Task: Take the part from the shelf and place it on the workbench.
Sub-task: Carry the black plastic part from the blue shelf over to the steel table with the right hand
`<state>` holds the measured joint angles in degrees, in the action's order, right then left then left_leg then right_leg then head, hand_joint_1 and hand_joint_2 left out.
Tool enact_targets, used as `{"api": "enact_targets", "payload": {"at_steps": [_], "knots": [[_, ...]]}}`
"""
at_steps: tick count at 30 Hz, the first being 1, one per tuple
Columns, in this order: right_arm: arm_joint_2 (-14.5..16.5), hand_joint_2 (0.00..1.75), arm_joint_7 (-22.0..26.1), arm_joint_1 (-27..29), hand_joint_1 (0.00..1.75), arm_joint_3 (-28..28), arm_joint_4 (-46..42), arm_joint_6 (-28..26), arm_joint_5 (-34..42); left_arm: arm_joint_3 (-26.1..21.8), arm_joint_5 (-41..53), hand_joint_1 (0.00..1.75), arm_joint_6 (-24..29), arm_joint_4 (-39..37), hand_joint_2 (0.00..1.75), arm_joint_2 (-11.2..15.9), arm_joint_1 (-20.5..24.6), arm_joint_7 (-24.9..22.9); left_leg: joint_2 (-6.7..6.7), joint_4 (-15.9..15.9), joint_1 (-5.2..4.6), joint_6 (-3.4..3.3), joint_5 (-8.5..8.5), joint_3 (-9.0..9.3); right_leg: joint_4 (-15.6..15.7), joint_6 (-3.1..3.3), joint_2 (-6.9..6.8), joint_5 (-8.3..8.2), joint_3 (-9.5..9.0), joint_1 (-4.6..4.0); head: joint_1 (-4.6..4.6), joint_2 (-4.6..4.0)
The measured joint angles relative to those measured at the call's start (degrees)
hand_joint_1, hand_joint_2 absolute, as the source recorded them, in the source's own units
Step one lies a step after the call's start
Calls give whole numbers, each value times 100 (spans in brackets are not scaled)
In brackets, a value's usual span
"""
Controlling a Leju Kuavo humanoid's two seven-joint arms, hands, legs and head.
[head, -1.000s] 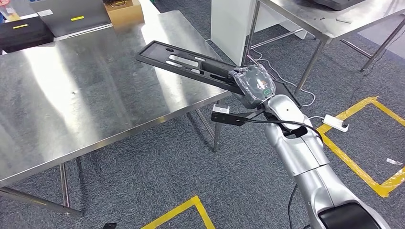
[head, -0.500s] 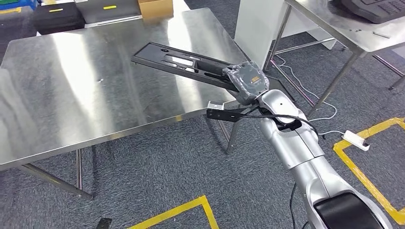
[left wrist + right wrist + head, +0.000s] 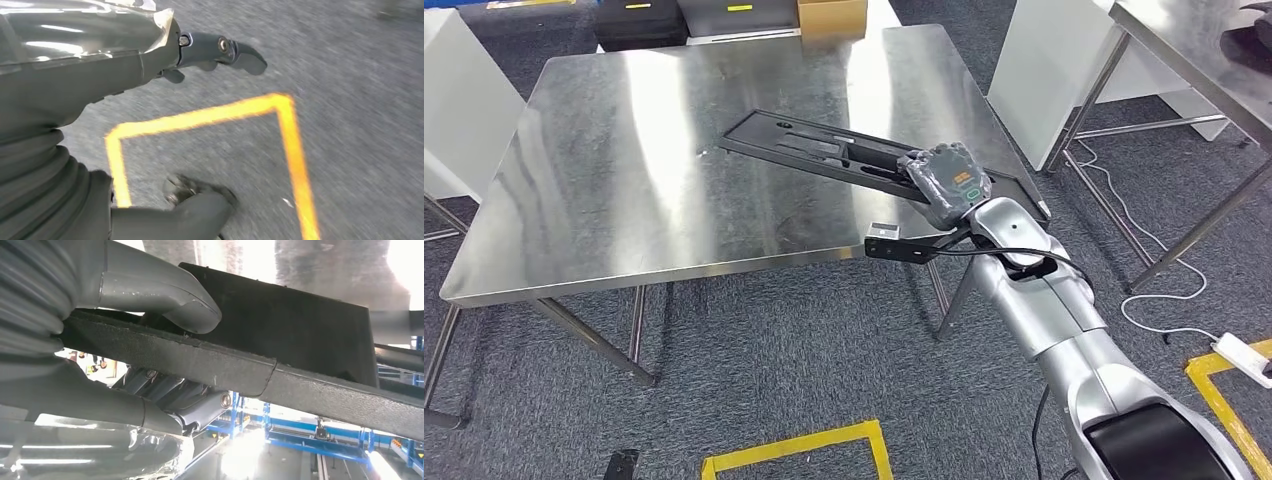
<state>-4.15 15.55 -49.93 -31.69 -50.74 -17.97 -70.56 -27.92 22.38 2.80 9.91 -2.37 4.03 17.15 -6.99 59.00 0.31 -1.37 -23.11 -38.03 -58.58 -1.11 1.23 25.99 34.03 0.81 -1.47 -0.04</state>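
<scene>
No text, label or number can be read anywhere.

The right hand [image 3: 949, 183] covers a stretch of the black part [image 3: 824, 148], so its fingers go unseen from the head. The floor [image 3: 350, 60] at the left wrist is blurred; the dark object [image 3: 187, 187] there is perhaps a foot.
</scene>
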Motion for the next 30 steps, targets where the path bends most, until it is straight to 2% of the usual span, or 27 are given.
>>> {"api": "enact_targets", "payload": {"at_steps": [2, 3, 4, 5, 6, 7, 8, 10, 11, 12, 15, 16, 19, 20, 21, 23, 24, 25, 26, 27, 29, 30], "knots": [[9, 175, 52, -27, 168, 0, 97, -85, 7, -42, -10, 0, -39, -2, 175, -16, -27, 177, 270, 311, -3, 69, -206, -146, 34, 89, -77, -13, -32, 35, -38, 0], [14, 175, 83, -45, 168, -1, 159, -120, 11, -58, -14, 0, -49, -3, 175, -29, -31, 191, 447, 637, 4, 104, -382, -297, 37, 119, -106, -9, -40, 26, -59, 0], [17, 175, 108, -59, 168, -2, 236, -150, 14, -78, -21, 0, -77, -3, 175, -33, -30, 199, 557, 1031, 23, 134, -559, -484, 37, 144, -140, -3, -44, 21, -78, 0], [20, 175, 131, -67, 168, -4, 320, -171, 18, -101, -38, 0, -119, -3, 175, -40, -30, 205, 613, 1367, 44, 157, -677, -654, 36, 150, -173, 2, -47, 15, -79, 0], [22, 175, 152, -70, 168, -8, 400, -184, 24, -125, -55, 0, -164, -3, 175, -47, -32, 205, 637, 1548, 59, 172, -704, -753, 35, 154, -203, 7, -48, 12, -80, 0], [25, 175, 168, -70, 168, -11, 478, -206, 37, -150, -70, 0, -205, -3, 175, -55, -33, 199, 650, 1511, 71, 179, -625, -743, 35, 154, -229, 12, -52, 12, -82, 0], [28, 175, 191, -76, 168, -14, 547, -234, 58, -172, -82, 0, -239, -3, 175, -58, -34, 193, 667, 1233, 79, 175, -454, -605, 34, 148, -248, 20, -60, 11, -80, 0], [40, 175, 224, -111, 168, -15, 663, -307, 102, -205, -87, 0, -276, -3, 175, -60, -32, 182, 728, 442, 70, 144, -134, -181, 31, 111, -272, 46, -81, -11, -81, 0], [47, 175, 233, -141, 168, -16, 716, -338, 117, -215, -89, 0, -292, -3, 175, -61, -29, 180, 751, 155, 58, 121, -55, -18, 25, 90, -280, 62, -83, -30, -76, 0], [52, 175, 236, -171, 168, -16, 766, -359, 126, -222, -94, 0, -304, -3, 175, -68, -28, 175, 765, 11, 48, 107, -38, 66, 20, 83, -285, 78, -86, -69, -72, 0], [57, 175, 242, -235, 168, -21, 910, -379, 145, -253, -104, 0, -333, -3, 175, -86, -33, 153, 734, -36, 12, 91, -34, 95, 49, 70, -300, 83, -101, -127, -63, 0], [63, 175, 244, -246, 168, -25, 951, -384, 153, -269, -99, 0, -334, -3, 175, -86, -33, 143, 719, -32, -13, 63, -41, 90, 83, 38, -318, 68, -117, -102, -64, 0], [101, 175, 254, -286, 168, -45, 1056, -415, 177, -304, -59, 0, -294, -2, 175, -90, -38, 91, 665, -120, 9, -90, -28, 130, 147, -78, -346, 70, -148, -62, -64, 0], [109, 175, 261, -309, 168, -51, 1086, -432, 184, -309, -44, 0, -277, -2, 175, -95, -38, 79, 647, -166, 37, -133, -5, 160, 42, -86, -309, 136, -101, -65, -55, 0], [111, 175, 269, -329, 168, -58, 1113, -450, 188, -311, -31, 0, -267, -1, 175, -99, -36, 73, 622, -196, 57, -158, 13, 183, -201, -72, -259, 258, 14, -63, -45, 0], [114, 175, 291, -350, 168, -79, 1182, -475, 190, -314, -12, 0, -252, -1, 175, -104, -28, 59, 552, -202, 54, -178, 24, 186, -980, -30, -192, 569, 375, -42, -33, 0], [115, 175, 298, -345, 168, -93, 1223, -481, 189, -314, -6, 0, -239, -1, 175, -105, -28, 49, 498, -201, 54, -178, 24, 186, -1341, -33, -180, 680, 557, -35, -33, 0], [116, 175, 303, -337, 168, -106, 1260, -484, 188, -315, -2, 0, -223, -2, 175, -107, -30, 38, 437, -199, 53, -177, 24, 186, -1535, -56, -172, 709, 661, -27, -30, 0], [117, 175, 306, -333, 168, -119, 1296, -485, 189, -316, 1, 0, -204, -2, 175, -109, -32, 27, 366, -195, 55, -174, 26, 186, -1506, -98, -159, 647, 661, -17, -26, 0], [122, 175, 307, -337, 168, -131, 1323, -486, 189, -318, 1, 0, -185, -2, 175, -112, -34, 13, 293, -186, 57, -166, 26, 187, -1235, -149, -126, 496, 549, 2, -25, 0], [140, 175, 308, -374, 168, -154, 1372, -486, 189, -327, 1, 0, -148, -1, 175, -113, -31, -19, 162, -140, 50, -121, 15, 164, -425, -227, 101, 161, 186, 55, -15, 0], [157, 175, 308, -394, 168, -163, 1395, -485, 188, -335, 1, 0, -130, -1, 175, -112, -29, -36, 106, -116, 44, -88, 9, 140, -129, -230, 204, 58, 54, 75, -17, 0]]}}
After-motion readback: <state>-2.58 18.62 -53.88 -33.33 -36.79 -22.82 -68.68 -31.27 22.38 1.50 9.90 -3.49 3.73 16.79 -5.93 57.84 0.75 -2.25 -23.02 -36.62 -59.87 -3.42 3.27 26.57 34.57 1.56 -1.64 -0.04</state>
